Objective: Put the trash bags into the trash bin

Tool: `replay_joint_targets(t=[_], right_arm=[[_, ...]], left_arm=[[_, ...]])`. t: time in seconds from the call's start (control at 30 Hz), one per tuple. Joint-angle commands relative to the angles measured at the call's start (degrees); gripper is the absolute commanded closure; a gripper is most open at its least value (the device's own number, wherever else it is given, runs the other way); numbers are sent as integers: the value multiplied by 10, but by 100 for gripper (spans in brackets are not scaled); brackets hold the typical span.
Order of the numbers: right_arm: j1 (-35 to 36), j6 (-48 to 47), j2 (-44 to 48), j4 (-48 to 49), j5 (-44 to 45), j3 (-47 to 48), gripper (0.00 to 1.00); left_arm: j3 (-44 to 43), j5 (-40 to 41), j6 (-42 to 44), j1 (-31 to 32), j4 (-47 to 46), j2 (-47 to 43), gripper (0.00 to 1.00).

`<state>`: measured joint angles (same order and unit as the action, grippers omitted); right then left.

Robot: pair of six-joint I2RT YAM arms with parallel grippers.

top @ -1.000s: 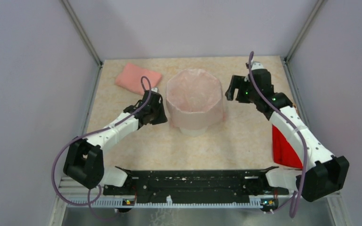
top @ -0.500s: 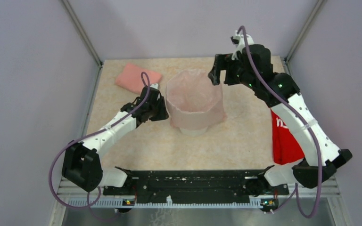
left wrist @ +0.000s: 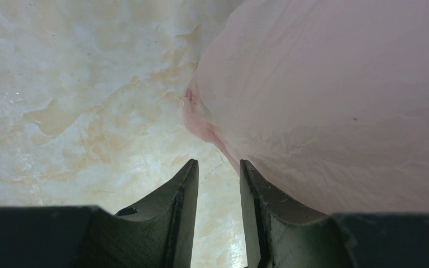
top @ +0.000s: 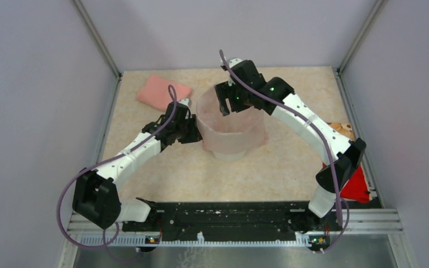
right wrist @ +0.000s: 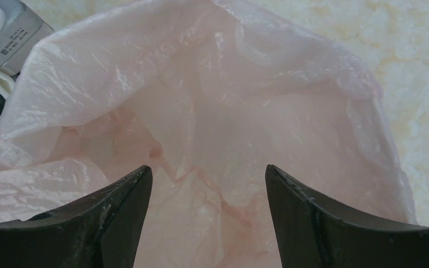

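Note:
The trash bag (top: 232,120), thin pale pink film, lines the trash bin and drapes over its rim. Only the bin's white base (top: 229,154) shows below the film. My left gripper (top: 194,134) sits low beside the bin's left wall. In the left wrist view its gripper (left wrist: 219,170) is narrowly open with bare table between the fingers, and the right finger (left wrist: 268,206) rests against the bag's outside (left wrist: 335,95). My right gripper (top: 223,106) hovers over the bin's mouth. It is wide open and empty (right wrist: 208,173), looking down into the crinkled bag (right wrist: 212,111).
A folded salmon-pink cloth (top: 163,92) lies at the back left. A red packet (top: 353,187) lies at the right edge behind the right arm, with a small brown-patterned item (top: 343,129) above it. Enclosure walls close in on both sides and the back.
My right arm swung up from the bin's right side and leftward until its gripper is over the bin's mouth. My left gripper has barely moved.

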<state>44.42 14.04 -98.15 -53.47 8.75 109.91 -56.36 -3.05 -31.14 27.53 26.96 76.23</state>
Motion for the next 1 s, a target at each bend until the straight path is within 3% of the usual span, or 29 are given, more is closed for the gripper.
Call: replay_joint_targets(t=[0.0, 0.43, 0.97], right_arm=[[4, -6, 0, 8, -16, -10, 27], [4, -5, -39, 22, -56, -78, 31], [3, -3, -74, 47, -42, -124, 36]], left_arm=[[-5, -11, 7, -1, -31, -22, 60], [22, -21, -2, -1, -62, -14, 60], [47, -16, 1, -6, -88, -9, 61]])
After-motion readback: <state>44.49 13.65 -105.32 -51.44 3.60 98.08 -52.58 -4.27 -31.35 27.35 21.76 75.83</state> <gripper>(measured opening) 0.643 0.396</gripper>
